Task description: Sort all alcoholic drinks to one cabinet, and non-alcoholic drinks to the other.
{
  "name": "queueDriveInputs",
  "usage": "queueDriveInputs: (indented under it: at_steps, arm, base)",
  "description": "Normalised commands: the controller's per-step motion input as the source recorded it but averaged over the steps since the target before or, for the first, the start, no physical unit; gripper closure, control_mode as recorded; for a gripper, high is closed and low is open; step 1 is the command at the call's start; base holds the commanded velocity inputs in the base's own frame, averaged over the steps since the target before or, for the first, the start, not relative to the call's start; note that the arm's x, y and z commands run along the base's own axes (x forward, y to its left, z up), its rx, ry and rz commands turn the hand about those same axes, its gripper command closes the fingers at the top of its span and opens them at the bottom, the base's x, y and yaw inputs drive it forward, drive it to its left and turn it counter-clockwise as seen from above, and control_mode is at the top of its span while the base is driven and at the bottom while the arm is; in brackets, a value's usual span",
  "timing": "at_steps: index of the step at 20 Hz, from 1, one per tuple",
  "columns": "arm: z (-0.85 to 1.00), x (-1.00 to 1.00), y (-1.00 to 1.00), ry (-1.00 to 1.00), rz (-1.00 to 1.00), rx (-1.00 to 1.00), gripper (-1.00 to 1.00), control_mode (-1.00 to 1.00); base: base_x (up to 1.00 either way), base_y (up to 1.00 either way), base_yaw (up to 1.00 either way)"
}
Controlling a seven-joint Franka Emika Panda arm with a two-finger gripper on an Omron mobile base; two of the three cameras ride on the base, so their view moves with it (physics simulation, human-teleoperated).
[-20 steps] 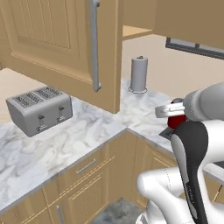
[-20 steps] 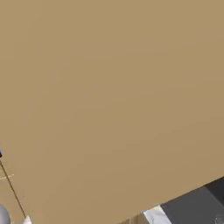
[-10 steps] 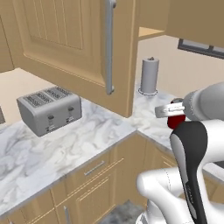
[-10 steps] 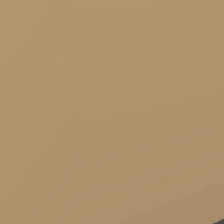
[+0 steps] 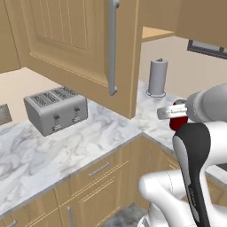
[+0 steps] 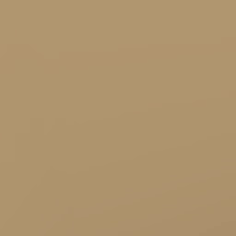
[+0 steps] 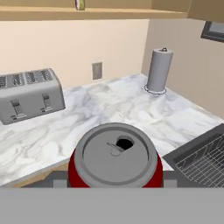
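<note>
The red can (image 7: 116, 161) sits in the gripper (image 7: 116, 181), held upright with its silver top and open tab hole facing the hand camera; the jaws stand clamped on its sides, partly apart to the can's width. From the left base view the can (image 5: 178, 119) shows as a red patch at the end of the arm, raised above the marble counter (image 5: 53, 150) near the corner where the two runs of worktop meet. Behind it on the counter stands a grey paper-towel holder (image 5: 157, 77), upright, close to the back wall. Well to the left sits a silver four-slot toaster (image 5: 56, 110), also against the wall, with a wall socket (image 7: 97, 70) between the two in the hand view. To the right of the can a dark wire basket (image 7: 199, 159) lies set into the counter. Above, a light-wood cabinet door (image 5: 75, 48) hangs open, swung out over the counter, its long grey bar handle (image 5: 112, 46) vertical near its edge. On the cabinet shelf (image 7: 87, 14) a small object (image 7: 79, 4) stands at the top edge, too cropped to identify. The right base view is covered by a flat tan surface (image 6: 118, 118).
</note>
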Motion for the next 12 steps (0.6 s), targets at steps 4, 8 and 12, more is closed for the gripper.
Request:
queueDriveInputs:
  at_steps: [4, 8, 12]
  arm:
    - [0.0, 0.0, 0.0, 0.0, 0.0, 0.0, 1.0, 1.0]
    - [0.0, 0.0, 0.0, 0.0, 0.0, 0.0, 1.0, 1.0]
    - [0.0, 0.0, 0.0, 0.0, 0.0, 0.0, 1.0, 1.0]
  base:
    - [0.33, -0.1, 0.1]
    - [0.27, -0.07, 0.11]
    - [0.06, -0.06, 0.14]
